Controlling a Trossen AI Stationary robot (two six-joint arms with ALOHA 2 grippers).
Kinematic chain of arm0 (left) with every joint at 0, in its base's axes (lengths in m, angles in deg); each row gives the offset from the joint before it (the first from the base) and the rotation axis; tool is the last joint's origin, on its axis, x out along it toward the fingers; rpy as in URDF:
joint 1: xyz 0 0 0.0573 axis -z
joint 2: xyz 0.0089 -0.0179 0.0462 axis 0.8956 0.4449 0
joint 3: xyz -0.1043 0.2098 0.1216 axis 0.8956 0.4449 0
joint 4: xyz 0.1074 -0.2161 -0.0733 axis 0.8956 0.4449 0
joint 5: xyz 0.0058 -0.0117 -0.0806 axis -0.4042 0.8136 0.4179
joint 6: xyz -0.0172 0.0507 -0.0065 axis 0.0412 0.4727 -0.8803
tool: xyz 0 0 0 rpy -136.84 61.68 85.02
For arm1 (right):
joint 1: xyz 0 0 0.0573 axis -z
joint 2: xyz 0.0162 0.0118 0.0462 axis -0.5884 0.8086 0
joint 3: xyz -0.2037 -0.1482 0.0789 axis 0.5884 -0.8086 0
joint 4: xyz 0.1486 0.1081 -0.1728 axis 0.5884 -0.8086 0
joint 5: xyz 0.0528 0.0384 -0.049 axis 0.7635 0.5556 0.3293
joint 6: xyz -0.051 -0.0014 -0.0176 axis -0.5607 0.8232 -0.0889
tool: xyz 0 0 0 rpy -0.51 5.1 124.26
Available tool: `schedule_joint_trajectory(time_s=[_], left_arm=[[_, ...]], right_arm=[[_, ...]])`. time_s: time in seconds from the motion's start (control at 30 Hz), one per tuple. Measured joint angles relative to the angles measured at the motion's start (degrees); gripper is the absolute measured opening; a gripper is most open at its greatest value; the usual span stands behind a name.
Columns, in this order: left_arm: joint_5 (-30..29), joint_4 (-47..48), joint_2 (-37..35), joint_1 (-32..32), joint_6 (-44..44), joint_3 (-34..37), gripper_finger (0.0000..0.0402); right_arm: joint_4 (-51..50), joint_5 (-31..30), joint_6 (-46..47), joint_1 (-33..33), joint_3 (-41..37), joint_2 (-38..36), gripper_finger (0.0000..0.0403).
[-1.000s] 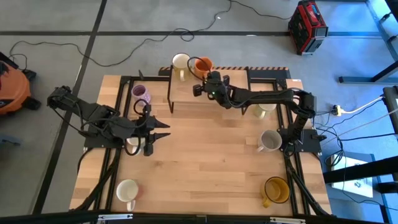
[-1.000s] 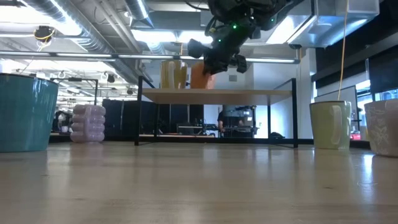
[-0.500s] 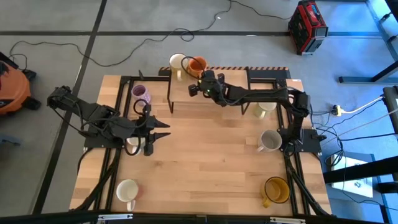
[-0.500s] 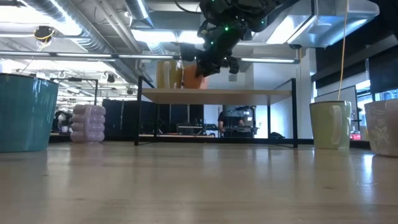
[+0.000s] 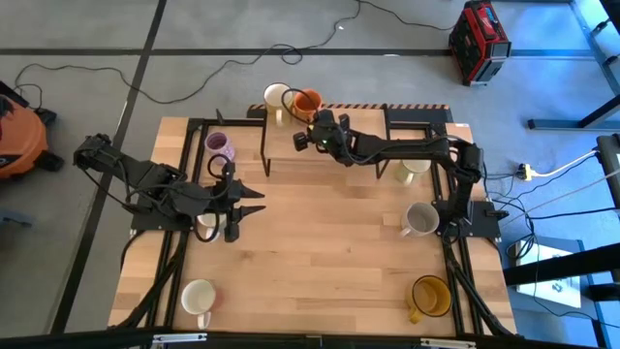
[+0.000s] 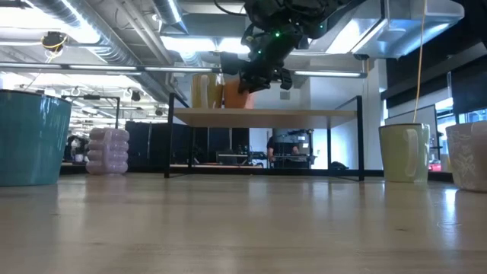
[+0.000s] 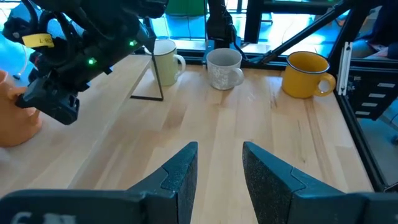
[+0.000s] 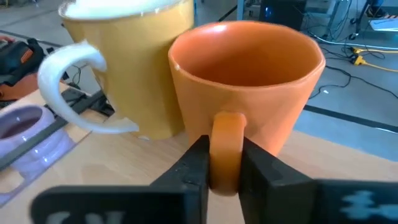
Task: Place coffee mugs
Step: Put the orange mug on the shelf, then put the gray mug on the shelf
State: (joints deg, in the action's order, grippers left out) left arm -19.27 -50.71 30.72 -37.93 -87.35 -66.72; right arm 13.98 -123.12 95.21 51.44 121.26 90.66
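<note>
The orange mug (image 8: 249, 81) stands upright on the raised wooden shelf (image 5: 339, 145) at the table's far side, right beside a cream mug (image 8: 124, 56). My right gripper (image 5: 313, 116) is shut on the orange mug's handle; both also show in the low view, the gripper (image 6: 255, 80) and the mug (image 6: 237, 95). My left gripper (image 5: 257, 204) hangs open and empty over the table's left middle, above the mint-blue mug. The lilac mug (image 5: 220, 147) stands on the table left of the shelf. My right gripper pinches the orange mug's handle (image 8: 225, 134) between its two fingers, which come level from the table's near right side. The mug is upright, its mouth up, its base at the shelf top; whether it rests there, I cannot tell.
On the table's right side stand a cream mug (image 5: 415, 170), a grey-beige mug (image 5: 421, 219) and an amber-yellow mug (image 5: 431, 296). A cream mug (image 5: 199, 296) stands near left. A mint-blue mug (image 6: 27, 137) shows in the low view. The table's middle is bare wood.
My right gripper has carried the orange mug along the shelf toward the far left, up next to the cream mug, and has kept still for the last half second.
</note>
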Motion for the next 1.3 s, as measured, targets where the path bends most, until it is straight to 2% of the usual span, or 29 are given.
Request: schedule_joint_trajectory(time_s=[0.13, 0.5, 0.8, 1.03, 1.3], left_arm=[[-0.04, 0.02, 0.02, -0.02, 0.02, 0.0, 0.0121], [-0.04, 0.04, 0.02, -0.02, 0.02, 0.0, 0.0121], [-0.03, 0.05, 0.0, 0.0, -0.04, 0.0, 0.0121], [0.0, 0.06, 0.02, -0.02, -0.07, -0.02, 0.0121], [0.0, 0.06, 0.02, -0.01, -0.46, -0.01, 0.0121]], right_arm=[[-0.05, 0.22, -0.04, 0.0, 0.0, -0.01, 0.0091], [-0.42, 0.51, -0.28, -0.87, 0.0, -0.04, 0.0118], [-4.0, -2.48, -0.38, -2.09, 0.13, -2.18, 0.0165], [-8.92, -0.25, -0.34, -3.94, 0.11, -6.09, 0.0167], [-16.72, 0.37, -0.45, -10.5, 0.09, -11.79, 0.0168]])
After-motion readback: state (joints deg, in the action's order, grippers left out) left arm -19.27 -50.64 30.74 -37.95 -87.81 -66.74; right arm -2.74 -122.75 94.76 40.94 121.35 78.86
